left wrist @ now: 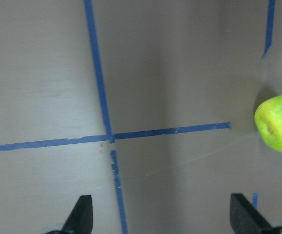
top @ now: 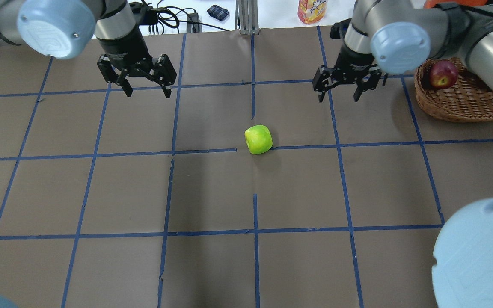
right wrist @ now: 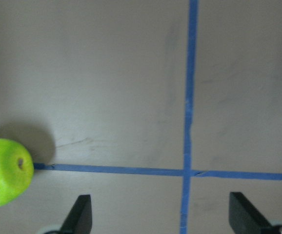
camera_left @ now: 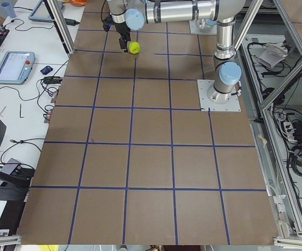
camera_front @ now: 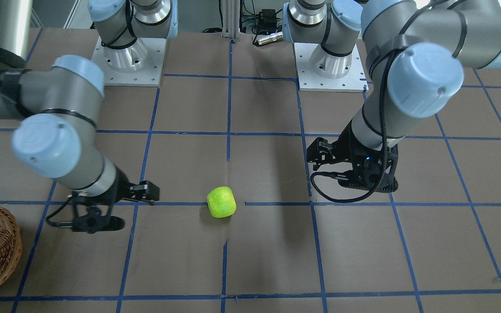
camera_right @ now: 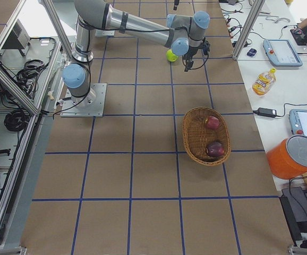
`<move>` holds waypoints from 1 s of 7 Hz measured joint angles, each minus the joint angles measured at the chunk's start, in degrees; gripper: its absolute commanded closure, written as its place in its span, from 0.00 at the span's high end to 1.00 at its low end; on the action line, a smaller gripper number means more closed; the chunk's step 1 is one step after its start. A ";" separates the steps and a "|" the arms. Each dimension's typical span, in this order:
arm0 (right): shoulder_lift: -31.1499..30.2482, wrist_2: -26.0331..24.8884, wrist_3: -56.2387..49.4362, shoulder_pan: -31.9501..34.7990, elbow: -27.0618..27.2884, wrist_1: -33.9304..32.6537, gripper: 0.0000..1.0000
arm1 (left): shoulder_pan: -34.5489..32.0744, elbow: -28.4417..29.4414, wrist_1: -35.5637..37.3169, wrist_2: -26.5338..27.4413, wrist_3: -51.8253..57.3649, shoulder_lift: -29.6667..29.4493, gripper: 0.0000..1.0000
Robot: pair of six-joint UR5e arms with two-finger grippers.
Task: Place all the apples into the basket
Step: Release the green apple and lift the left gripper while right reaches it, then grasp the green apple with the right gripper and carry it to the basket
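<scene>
Green apple [top: 258,139] sits on the surface [top: 212,192], well apart from the basket [top: 456,112]. Left jaws and right jaws hang wide, empty. An off-centre pinch could roll it away.

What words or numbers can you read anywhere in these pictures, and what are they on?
No text can be read for sure.
The bottle has a colourful label, but its letters are too blurred.
The tablet has a screen too small to read.
The green apple, the basket and the table show no writing.
</scene>
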 measured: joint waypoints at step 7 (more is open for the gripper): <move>8.14 -1.03 14.75 16.77 3.83 -17.97 0.89 | 1.46 -0.62 -1.04 0.58 2.14 4.31 1.00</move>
